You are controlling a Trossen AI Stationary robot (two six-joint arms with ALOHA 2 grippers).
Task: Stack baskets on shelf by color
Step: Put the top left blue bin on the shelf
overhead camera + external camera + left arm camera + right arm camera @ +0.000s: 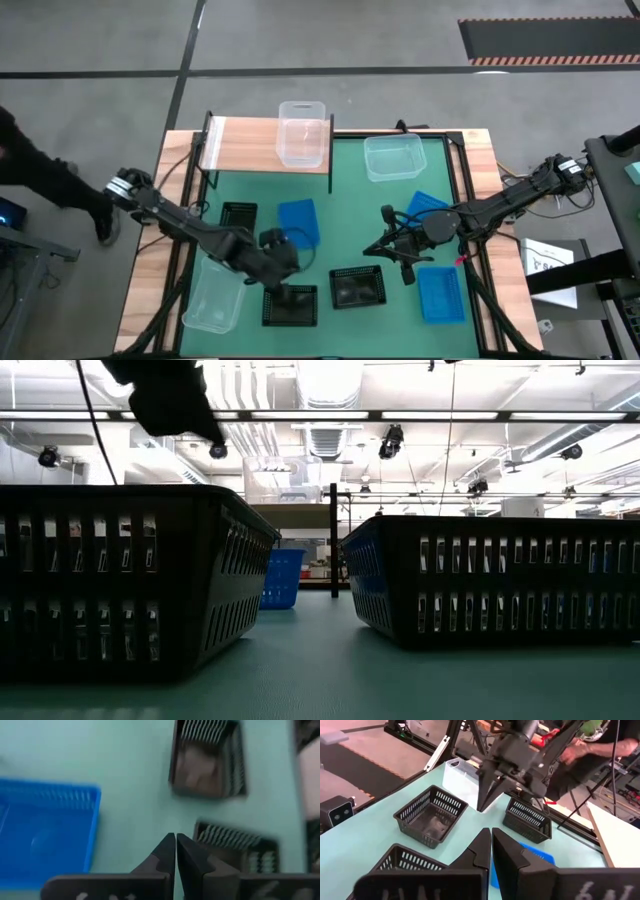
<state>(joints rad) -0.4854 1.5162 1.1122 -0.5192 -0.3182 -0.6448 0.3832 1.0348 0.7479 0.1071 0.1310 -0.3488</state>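
Mostly mesh-walled rect. black baskets (490, 580)

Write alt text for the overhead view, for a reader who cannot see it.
Nine small baskets are spread over a green table; only one clear basket sits on the wooden shelf at the far edge. The rest, black, blue and clear, lie on the mat. The left gripper and right gripper hover shut and empty among them.

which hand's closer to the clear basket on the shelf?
Left, marginally. Left hand sits below the clear basket near the table's middle. Right hand is off to its right, slightly farther away.
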